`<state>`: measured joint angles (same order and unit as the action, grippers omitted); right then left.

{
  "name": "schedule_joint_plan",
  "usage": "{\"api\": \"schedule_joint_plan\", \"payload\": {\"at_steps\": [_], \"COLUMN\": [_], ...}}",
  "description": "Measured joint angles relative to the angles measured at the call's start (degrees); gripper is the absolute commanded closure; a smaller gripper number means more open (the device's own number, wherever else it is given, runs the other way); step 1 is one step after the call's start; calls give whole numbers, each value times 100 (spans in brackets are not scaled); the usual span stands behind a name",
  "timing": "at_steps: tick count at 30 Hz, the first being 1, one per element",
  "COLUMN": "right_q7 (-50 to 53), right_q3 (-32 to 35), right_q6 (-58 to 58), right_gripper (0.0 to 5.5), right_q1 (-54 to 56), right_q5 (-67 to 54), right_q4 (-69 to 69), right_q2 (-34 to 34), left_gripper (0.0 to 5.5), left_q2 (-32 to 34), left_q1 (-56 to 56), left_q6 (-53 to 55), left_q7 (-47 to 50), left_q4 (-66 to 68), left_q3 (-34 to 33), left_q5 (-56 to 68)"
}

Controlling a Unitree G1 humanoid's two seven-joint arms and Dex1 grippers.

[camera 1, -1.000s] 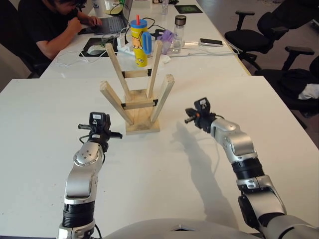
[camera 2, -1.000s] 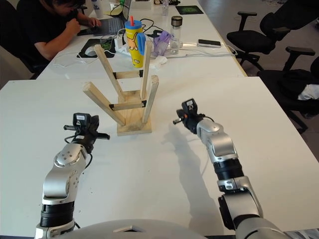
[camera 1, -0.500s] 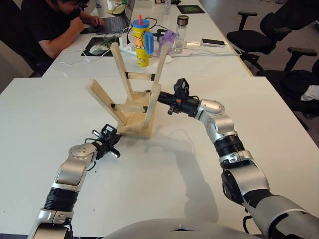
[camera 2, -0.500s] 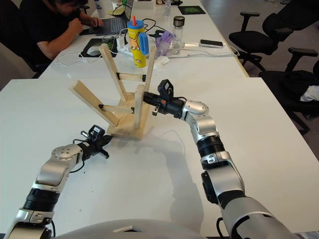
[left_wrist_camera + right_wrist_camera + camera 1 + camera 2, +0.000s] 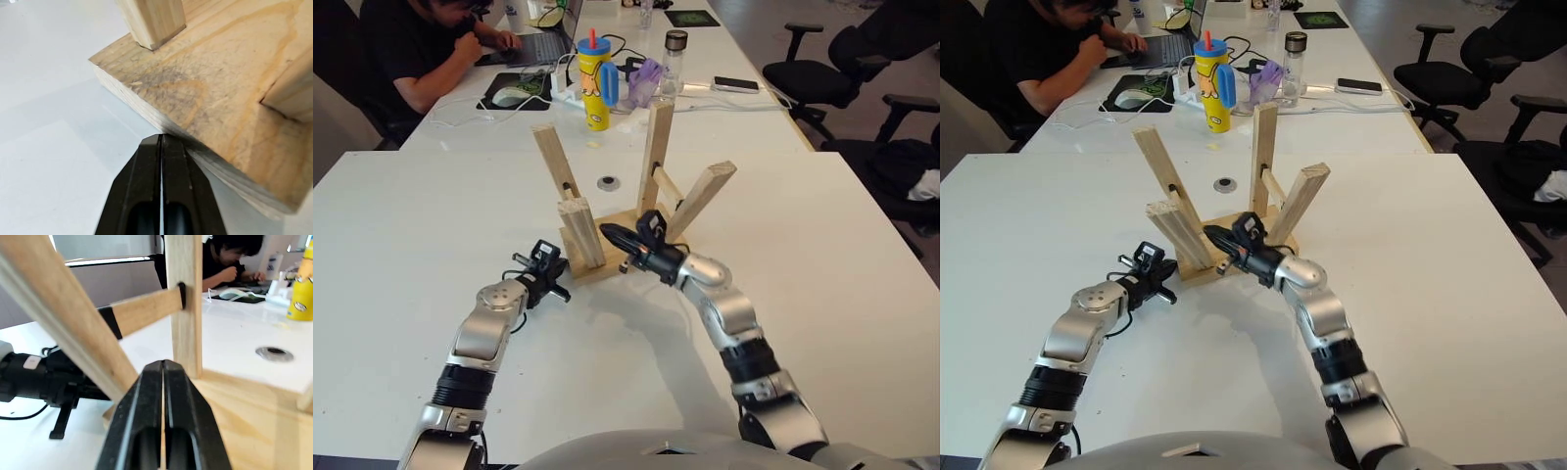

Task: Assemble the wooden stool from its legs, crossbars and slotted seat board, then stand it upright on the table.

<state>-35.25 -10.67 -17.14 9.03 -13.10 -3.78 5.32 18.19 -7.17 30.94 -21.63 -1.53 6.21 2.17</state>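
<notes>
Big white surface (image 5: pixel 411 245) in an office, with a yellow cup (image 5: pixel 595 83) and desk clutter on the next one back. The stool (image 5: pixel 656 147) looks put together already, but it's upside down near the middle, seat board (image 5: pixel 210 83) flat-ish on the surface and legs (image 5: pixel 183 303) sticking up. So I'd say what's left is the flip.

Both claws are clenched, holding nothing. The left claw (image 5: pixel 560 284) has its tip right against the board's left edge, close to a corner. The right claw (image 5: pixel 610 235) pokes in over the board between the legs.

If it were me, I'd keep the left one as a stop so the board can't skid, and have the right push high on a leg rather than down low, nice and slow. Clenched claws can only shove though, so opening the right one and grabbing a leg or the crossbar (image 5: pixel 146 306) would be safer before tipping.

The left wrist view shows the tip touching the board's lower edge, which the head views can't settle. I can't tell whether the edge is lifted. The right wrist view shows that claw aimed at a leg's base, not touching it
</notes>
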Motion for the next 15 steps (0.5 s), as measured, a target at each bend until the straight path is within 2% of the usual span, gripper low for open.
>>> {"api": "schedule_joint_plan", "payload": {"at_steps": [4, 6, 10, 15], "right_q7": [91, 329, 1374, 1405], "right_q3": [214, 533, 1417, 1239], "right_q6": [-664, -704, -366, 416], "right_gripper": [550, 550, 550, 550], "right_q1": [-855, -1112, -703, 458], "right_q5": [-567, -498, 321, 637], "right_q4": [-1174, -1129, 323, 1998], "right_q2": [222, 443, 1075, 1114], "left_gripper": [545, 545, 545, 545], "left_q2": [-62, -57, 48, 133], "left_q1": [191, 314, 600, 658], "left_q6": [3, 30, 253, 524], "left_q7": [200, 258, 296, 212], "left_q4": [-173, -293, -727, -1057], "left_q3": [-19, -70, -100, 168], "left_q5": [-52, -56, -120, -185]}}
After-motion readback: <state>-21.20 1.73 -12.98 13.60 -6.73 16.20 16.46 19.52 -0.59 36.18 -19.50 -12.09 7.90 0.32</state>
